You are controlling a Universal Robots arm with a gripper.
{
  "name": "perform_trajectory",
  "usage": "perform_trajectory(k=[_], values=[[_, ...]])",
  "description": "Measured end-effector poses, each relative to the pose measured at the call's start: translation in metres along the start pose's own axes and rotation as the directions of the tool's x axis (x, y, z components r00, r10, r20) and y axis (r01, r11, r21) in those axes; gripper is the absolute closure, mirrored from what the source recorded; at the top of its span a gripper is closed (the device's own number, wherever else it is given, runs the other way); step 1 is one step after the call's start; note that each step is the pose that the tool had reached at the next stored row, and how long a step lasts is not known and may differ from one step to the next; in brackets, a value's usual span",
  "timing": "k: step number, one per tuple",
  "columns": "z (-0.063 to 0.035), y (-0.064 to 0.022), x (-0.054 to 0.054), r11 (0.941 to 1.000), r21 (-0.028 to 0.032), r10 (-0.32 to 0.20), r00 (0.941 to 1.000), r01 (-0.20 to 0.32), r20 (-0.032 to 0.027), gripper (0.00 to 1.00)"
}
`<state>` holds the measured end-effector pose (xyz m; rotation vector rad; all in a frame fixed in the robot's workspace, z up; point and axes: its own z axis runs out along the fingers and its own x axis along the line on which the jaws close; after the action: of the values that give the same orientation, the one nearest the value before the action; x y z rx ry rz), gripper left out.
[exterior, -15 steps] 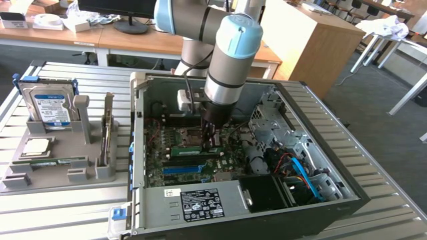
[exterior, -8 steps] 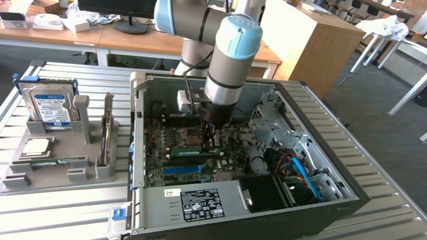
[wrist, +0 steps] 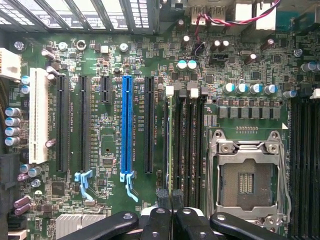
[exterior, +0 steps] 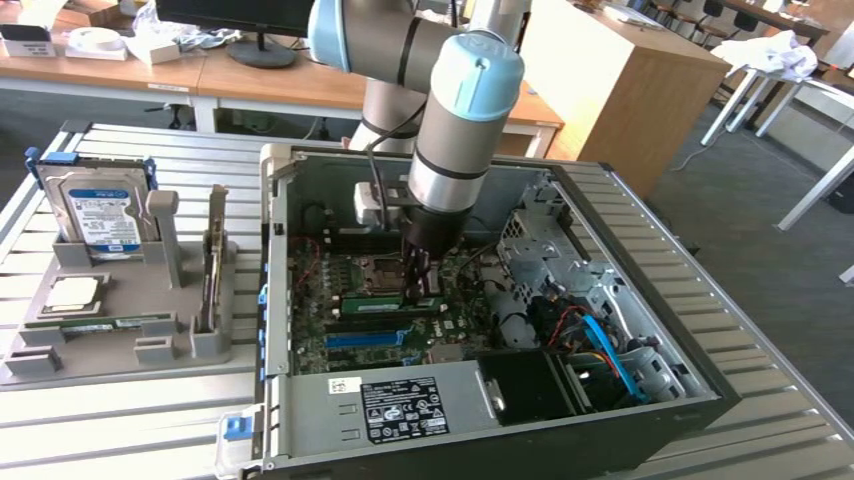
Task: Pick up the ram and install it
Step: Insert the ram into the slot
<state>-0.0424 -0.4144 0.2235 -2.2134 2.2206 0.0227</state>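
The arm (exterior: 447, 130) drops almost straight down from above into the open case (exterior: 274, 300), with its wrist vertical and the pincer (exterior: 422, 285) low over the board. In the wrist view the pincer (wrist: 171, 197) has its two black fingers (wrist: 161, 200) drawn together, with next to no gap between them.

The ram (wrist: 169, 145) sits just beyond the fingertips. From above it is a thin pale-green edge standing on end in the first of the black memory slots, beside the long black card slot. One end of it reaches the pincer's tips. Whether the tips press on it or pinch it cannot be told. In the exterior view the ram (exterior: 387, 303) is a long green strip lying level across the board, and the pincer stands over the end toward that view's right.

Past the ram on the board is the open silver socket (wrist: 247, 180), and to the other side is the blue slot (wrist: 127, 130).

Outside the case, toward the exterior view's left, a grey tray (exterior: 120, 345) holds a second green stick (exterior: 100, 322) lying flat, a square silver chip (exterior: 74, 293) and an upright drive (exterior: 100, 215). Wooden desks (exterior: 267, 85) stand farthest back.
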Motion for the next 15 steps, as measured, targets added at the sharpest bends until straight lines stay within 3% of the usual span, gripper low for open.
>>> perform_trajectory(k=[10, 11, 13, 14, 15], values=[[0.0003, 0.0000, 0.0000, 1.0000, 0.0000, 0.000, 1.0000, 0.000, 0.0000, 0.88], [0.0003, 0.0000, 0.0000, 1.0000, 0.0000, 0.000, 1.0000, 0.000, 0.0000, 0.82], [0.0003, 0.0000, 0.0000, 1.0000, 0.0000, 0.000, 1.0000, 0.000, 0.0000, 0.82], [0.0003, 0.0000, 0.0000, 1.0000, 0.0000, 0.000, 1.0000, 0.000, 0.0000, 0.75], [0.0003, 0.0000, 0.0000, 1.0000, 0.0000, 0.000, 1.0000, 0.000, 0.0000, 0.75]])
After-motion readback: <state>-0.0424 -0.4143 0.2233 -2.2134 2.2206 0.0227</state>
